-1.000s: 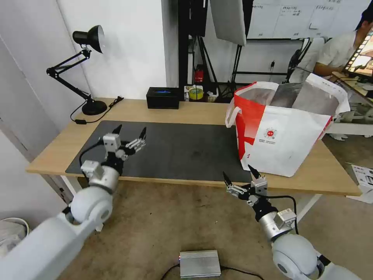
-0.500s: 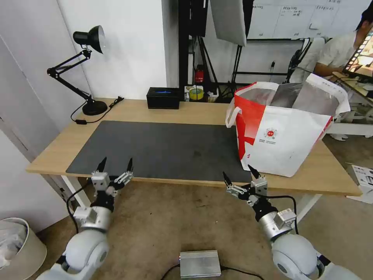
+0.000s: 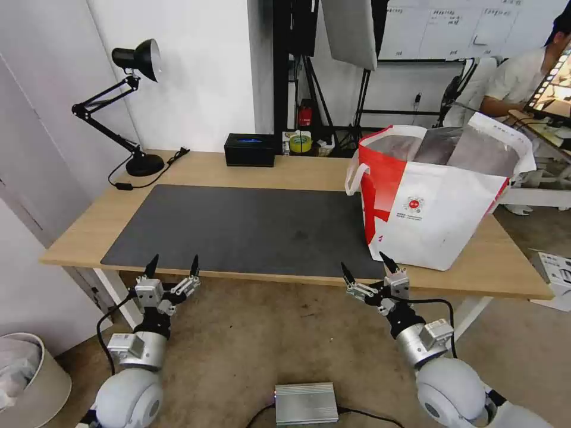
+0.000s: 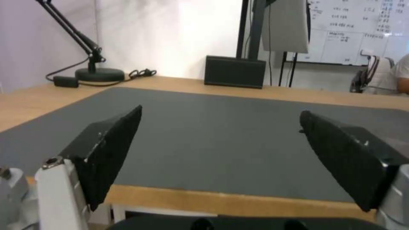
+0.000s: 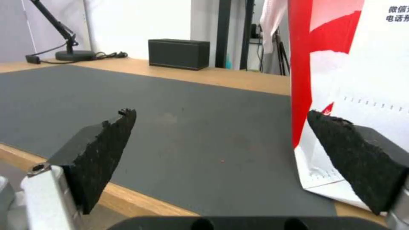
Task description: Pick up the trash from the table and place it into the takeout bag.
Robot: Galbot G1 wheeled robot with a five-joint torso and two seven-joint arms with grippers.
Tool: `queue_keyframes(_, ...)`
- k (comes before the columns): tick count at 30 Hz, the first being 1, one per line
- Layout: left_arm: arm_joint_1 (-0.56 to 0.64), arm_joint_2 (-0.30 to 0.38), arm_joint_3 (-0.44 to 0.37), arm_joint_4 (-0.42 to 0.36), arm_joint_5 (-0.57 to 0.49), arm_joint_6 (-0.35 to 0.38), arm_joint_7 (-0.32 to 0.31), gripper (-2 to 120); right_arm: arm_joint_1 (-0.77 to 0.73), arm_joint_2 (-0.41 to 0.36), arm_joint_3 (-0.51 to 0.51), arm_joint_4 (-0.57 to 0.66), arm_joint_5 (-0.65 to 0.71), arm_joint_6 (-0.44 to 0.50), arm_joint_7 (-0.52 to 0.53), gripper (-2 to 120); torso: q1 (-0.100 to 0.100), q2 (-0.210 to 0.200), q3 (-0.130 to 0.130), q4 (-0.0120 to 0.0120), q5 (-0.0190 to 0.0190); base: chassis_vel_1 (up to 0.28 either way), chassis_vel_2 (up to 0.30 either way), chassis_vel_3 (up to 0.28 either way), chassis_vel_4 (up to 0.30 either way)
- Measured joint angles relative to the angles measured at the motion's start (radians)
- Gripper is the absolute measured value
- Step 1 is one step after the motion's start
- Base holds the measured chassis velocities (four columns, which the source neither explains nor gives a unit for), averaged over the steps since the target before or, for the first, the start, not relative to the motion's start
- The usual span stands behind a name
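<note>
Head view: one takeout bag, one table, two spread-jawed grippers.

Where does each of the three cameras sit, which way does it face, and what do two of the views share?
Head view: on the robot's head, looking forward and down at the table; left gripper and right gripper, both open, sit before its near edge.
Left wrist view: on the left wrist, facing across the mat; own fingers frame it.
Right wrist view: on the right wrist, facing mat and takeout bag.
Both wrist views share the black box and desk lamp.
</note>
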Motion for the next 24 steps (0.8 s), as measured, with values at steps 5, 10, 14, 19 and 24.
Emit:
queue_keyframes(5, 0.001, -0.001, 0.0, -0.001, -0.002, 0.0, 0.001, 100, 0.0, 0.0, 0.0, 0.0, 0.0, 0.0, 0.0, 100, 0.0, 0.0, 0.0, -0.0002, 0.0, 0.0, 0.0, 0.0, 0.0)
queue_keyframes(10, -0.001, 0.0, 0.0, -0.001, -0.003, 0.0, 0.001, 100, 0.0, 0.0, 0.0, 0.0, 0.0, 0.0, 0.0, 100, 0.0, 0.0, 0.0, -0.0001, 0.0, 0.0, 0.0, 0.0, 0.0)
queue_keyframes(14, -0.002, 0.0, 0.001, -0.002, -0.003, 0.0, 0.001, 100, 0.0, 0.0, 0.0, 0.0, 0.0, 0.0, 0.0, 100, 0.0, 0.0, 0.0, -0.0001, 0.0, 0.0, 0.0, 0.0, 0.0)
queue_keyframes(19, -0.002, 0.001, 0.002, -0.002, -0.003, 0.001, 0.001, 100, 0.0, 0.0, 0.0, 0.0, 0.0, 0.0, 0.0, 100, 0.0, 0.0, 0.0, -0.0002, 0.0, 0.0, 0.0, 0.0, 0.0)
queue_keyframes(24, -0.003, 0.001, 0.002, -0.002, -0.004, 0.001, 0.001, 100, 0.0, 0.0, 0.0, 0.0, 0.0, 0.0, 0.0, 100, 0.0, 0.0, 0.0, -0.0001, 0.0, 0.0, 0.0, 0.0, 0.0)
